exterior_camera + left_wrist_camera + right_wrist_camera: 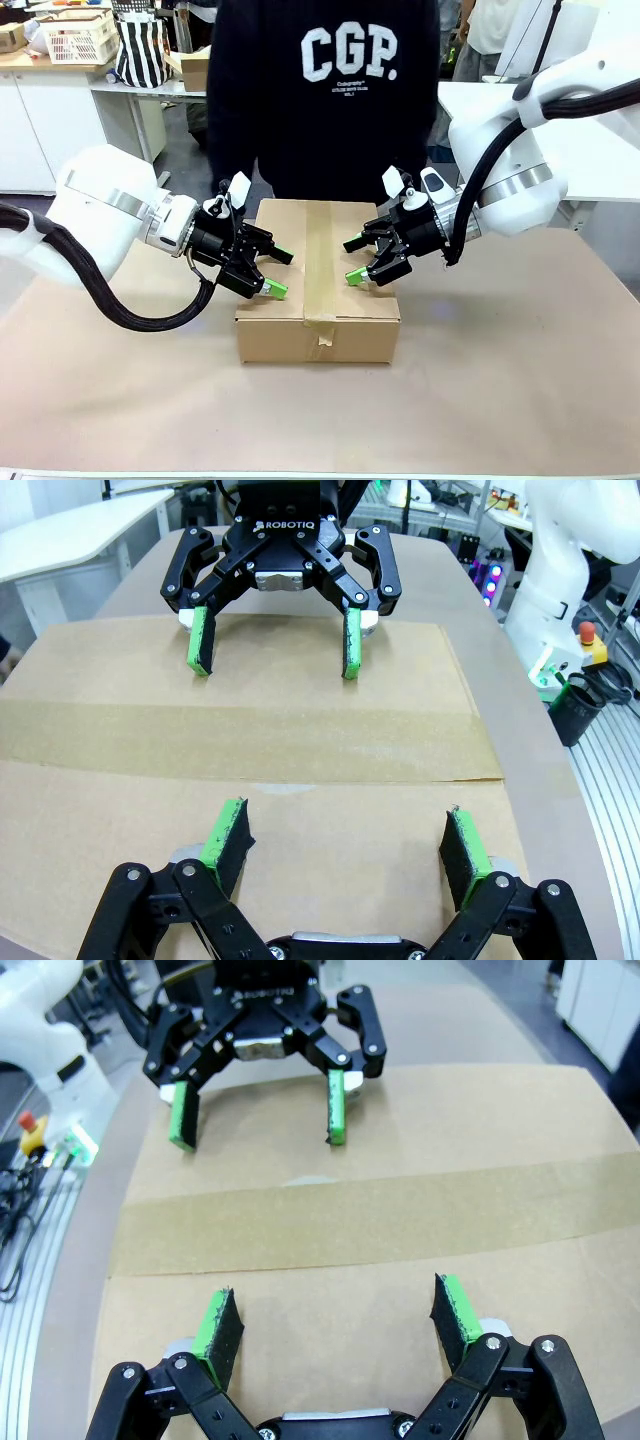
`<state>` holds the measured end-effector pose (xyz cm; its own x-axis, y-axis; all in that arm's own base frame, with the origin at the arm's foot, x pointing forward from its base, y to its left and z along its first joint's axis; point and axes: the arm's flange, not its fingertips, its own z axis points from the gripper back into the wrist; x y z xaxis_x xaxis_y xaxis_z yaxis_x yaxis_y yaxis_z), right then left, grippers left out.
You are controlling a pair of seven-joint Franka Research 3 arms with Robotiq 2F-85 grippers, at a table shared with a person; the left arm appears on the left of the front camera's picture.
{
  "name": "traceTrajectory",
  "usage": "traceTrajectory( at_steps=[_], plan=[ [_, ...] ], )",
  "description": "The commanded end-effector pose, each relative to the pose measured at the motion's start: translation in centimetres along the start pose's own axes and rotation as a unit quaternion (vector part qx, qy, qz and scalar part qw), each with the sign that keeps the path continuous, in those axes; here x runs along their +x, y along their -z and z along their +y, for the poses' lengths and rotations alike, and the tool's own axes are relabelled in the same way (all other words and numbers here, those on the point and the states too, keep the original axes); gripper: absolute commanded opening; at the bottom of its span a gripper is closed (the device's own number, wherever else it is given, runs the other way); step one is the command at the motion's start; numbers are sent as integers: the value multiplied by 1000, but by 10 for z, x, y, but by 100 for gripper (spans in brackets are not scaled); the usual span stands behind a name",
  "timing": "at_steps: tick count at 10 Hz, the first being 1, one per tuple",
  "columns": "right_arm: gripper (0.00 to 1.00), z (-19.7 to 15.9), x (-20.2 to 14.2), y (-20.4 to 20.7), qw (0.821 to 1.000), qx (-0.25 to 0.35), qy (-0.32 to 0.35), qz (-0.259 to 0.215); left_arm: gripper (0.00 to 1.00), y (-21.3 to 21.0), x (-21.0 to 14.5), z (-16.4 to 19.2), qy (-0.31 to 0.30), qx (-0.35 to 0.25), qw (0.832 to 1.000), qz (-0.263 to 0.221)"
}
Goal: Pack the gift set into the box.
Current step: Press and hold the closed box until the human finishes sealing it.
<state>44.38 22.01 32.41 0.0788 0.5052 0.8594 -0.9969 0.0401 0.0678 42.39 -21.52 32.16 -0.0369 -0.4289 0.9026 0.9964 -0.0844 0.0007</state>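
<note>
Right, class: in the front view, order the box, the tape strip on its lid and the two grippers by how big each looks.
1. The box.
2. The left gripper and right gripper: they look alike, so no ranking between them.
3. The tape strip.

Both arms are glossy white with rounded shells and a silver metal ring at each wrist. A thick black ribbed cable hose loops beside each arm. The left gripper [276,271] and the right gripper [352,260] are black linkage fingers with silver screws, bright green pads [200,640] and white "ROBOTIQ" lettering on the body. The person [322,90] wears a black sweatshirt printed "CGP." in white.
</note>
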Motion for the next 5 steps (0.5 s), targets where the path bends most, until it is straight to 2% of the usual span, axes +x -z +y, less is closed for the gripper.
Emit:
traceTrajectory(
  at_steps=[1, 5],
  plan=[
    [100, 0, -1, 1, 1000, 0, 0, 3, 100, 0, -2, -1, 0, 0, 1000, 1],
    [100, 0, -1, 1, 1000, 0, 0, 3, 100, 0, -2, -1, 0, 0, 1000, 1]
  ],
)
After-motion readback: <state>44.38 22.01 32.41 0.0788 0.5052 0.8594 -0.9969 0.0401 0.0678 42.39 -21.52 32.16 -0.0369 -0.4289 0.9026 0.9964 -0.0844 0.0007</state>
